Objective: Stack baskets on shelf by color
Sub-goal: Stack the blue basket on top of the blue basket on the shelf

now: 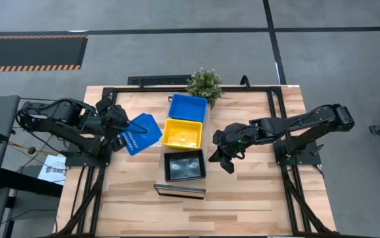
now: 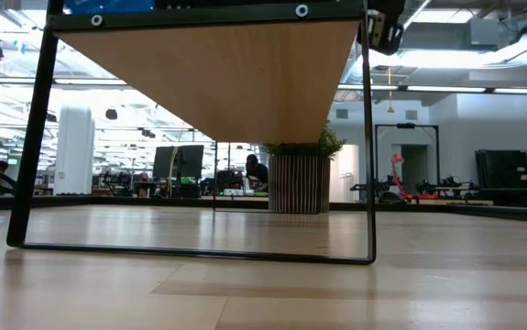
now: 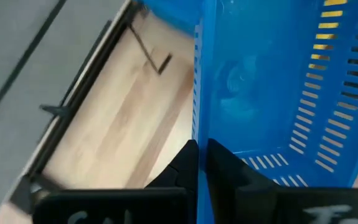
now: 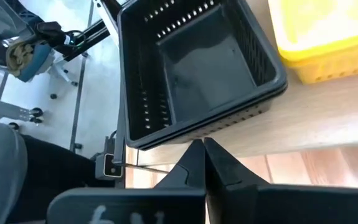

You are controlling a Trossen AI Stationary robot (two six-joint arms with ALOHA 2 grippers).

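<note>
Left hand (image 1: 125, 129) is clamped on the rim of a blue basket (image 1: 141, 133), holding it tilted above the desk (image 1: 256, 198) just left of the shelf (image 1: 183, 190). On that shelf sit, far to near, another blue basket (image 1: 188, 107), a yellow basket (image 1: 182, 133) and a black basket (image 1: 185, 165). The held basket's goal, the blue one, lies right and farther back; its long axis runs across the row. Right hand (image 1: 220, 157), fingers together and empty, waits beside the black basket.
</note>
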